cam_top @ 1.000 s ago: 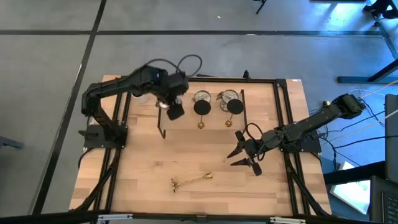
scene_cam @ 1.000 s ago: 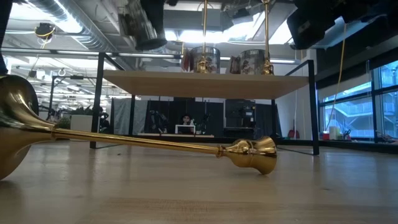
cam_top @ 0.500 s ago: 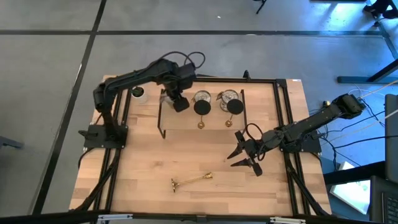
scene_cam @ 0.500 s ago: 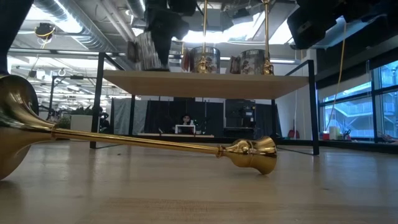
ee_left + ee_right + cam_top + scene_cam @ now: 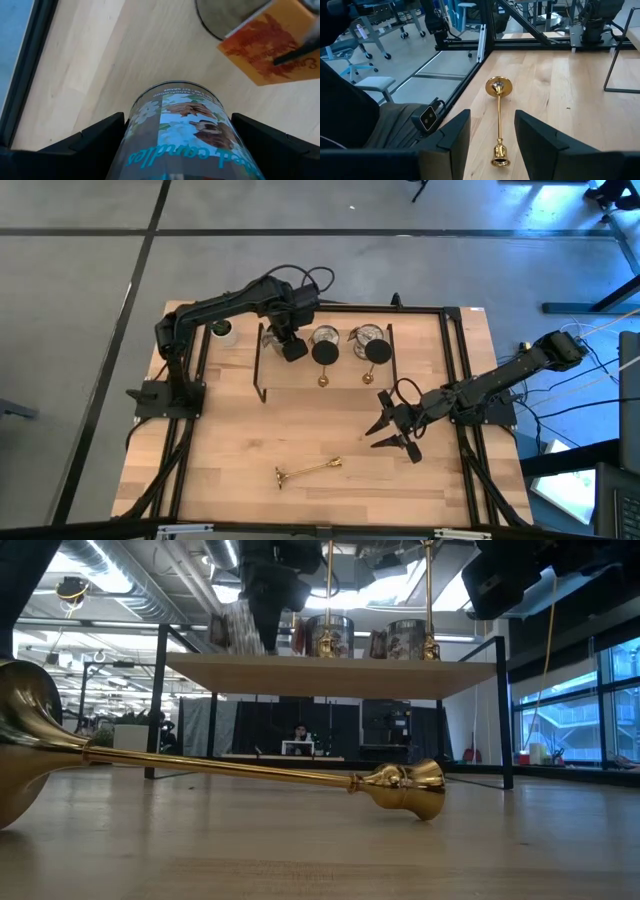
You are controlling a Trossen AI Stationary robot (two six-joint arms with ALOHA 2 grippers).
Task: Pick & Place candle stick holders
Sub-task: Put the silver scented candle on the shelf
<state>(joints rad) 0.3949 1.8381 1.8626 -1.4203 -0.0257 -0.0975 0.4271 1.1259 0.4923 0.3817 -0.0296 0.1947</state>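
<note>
On rack (image 5: 262,370): 3 cups (image 5: 325,337), 2 sticks (image 5: 324,355) | table: 1 cup, 1 stick (image 5: 308,470)

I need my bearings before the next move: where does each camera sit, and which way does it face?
High: overhead, looking straight down at the table and both arms.
Low: at tabletop height, looking across the lying brass stick to the raised shelf.
Left wrist: between the left gripper's fingers, onto the labelled candle cup they grip.
Right wrist: past the open right gripper.
Shared: high, low and right wrist all show that stick.
</note>
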